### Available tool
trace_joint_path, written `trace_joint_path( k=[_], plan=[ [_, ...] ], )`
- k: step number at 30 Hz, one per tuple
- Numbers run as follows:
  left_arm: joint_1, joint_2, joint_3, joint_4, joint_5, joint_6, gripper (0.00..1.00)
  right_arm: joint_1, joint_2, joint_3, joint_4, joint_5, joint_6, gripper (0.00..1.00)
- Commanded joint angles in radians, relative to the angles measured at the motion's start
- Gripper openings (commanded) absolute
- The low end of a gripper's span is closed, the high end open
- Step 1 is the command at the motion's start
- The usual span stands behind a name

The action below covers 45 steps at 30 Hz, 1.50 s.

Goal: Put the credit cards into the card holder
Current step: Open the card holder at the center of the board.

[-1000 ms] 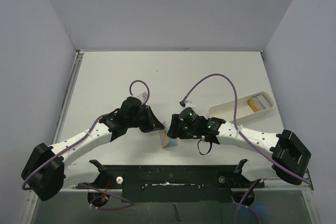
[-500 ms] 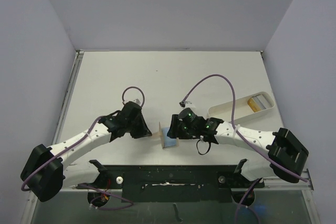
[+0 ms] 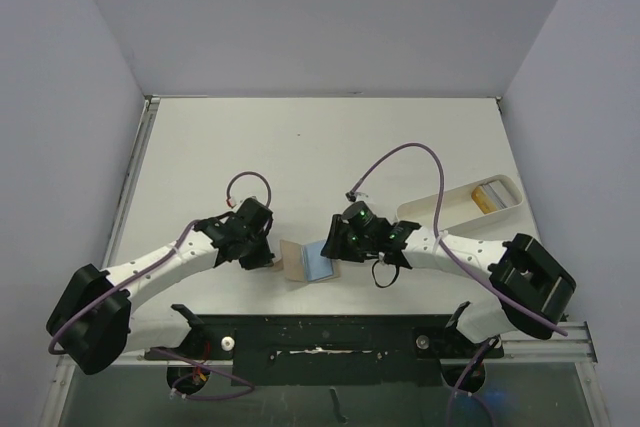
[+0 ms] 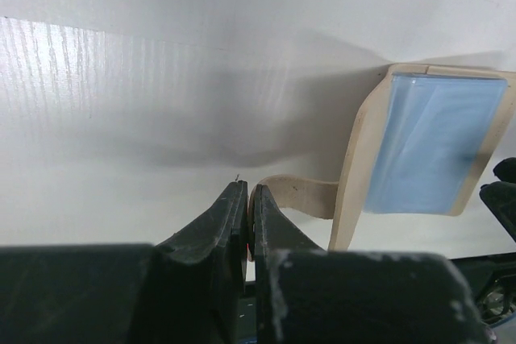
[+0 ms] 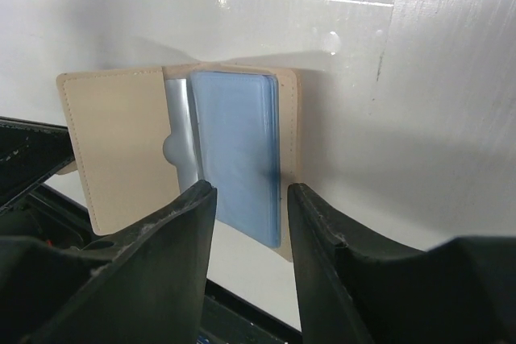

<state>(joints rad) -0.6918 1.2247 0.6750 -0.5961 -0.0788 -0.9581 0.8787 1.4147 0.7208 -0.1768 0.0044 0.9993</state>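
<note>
My left claw [image 4: 247,191] is pinched together on the card holder's [image 4: 431,142] tan strap [image 4: 302,196], pinning it open on the surface [image 3: 300,137] just in front of my bases. My right claw [image 5: 250,189] stands apart, one finger on each side of the blue sleeves [image 5: 238,151]. To do this well I should hold the strap taut and low, then lift only the top sleeve so a pocket gapes. The pockets look empty as far as I can see. The white tray [image 3: 440,209] off to my right holds a small yellowish thing [image 3: 488,195] and something pale. I cannot tell whether those are credit cards.
</note>
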Motion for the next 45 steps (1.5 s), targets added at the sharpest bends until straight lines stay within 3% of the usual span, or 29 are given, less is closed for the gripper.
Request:
trace_joint_path(
  k=[1, 5, 13, 28, 37, 45],
  plan=[
    [0.005, 0.015, 0.013, 0.009, -0.029, 0.012, 0.00, -0.018, 0.008, -0.004, 0.063, -0.017, -0.005, 0.43],
    [0.005, 0.038, 0.008, 0.012, -0.036, 0.014, 0.00, -0.025, 0.006, -0.019, 0.064, -0.018, -0.005, 0.50],
    [0.005, 0.071, -0.010, 0.030, -0.045, 0.012, 0.00, -0.046, -0.012, -0.066, 0.094, -0.043, 0.009, 0.47],
    [0.006, 0.094, -0.014, 0.072, -0.017, 0.010, 0.00, -0.084, -0.027, -0.148, 0.304, -0.183, 0.051, 0.23],
    [0.006, 0.101, -0.022, 0.115, 0.033, 0.015, 0.00, -0.091, -0.065, -0.149, 0.315, -0.206, 0.052, 0.00],
    [0.008, 0.104, 0.162, -0.026, -0.011, 0.057, 0.31, -0.090, -0.179, -0.100, 0.107, -0.108, -0.014, 0.00]
  ],
)
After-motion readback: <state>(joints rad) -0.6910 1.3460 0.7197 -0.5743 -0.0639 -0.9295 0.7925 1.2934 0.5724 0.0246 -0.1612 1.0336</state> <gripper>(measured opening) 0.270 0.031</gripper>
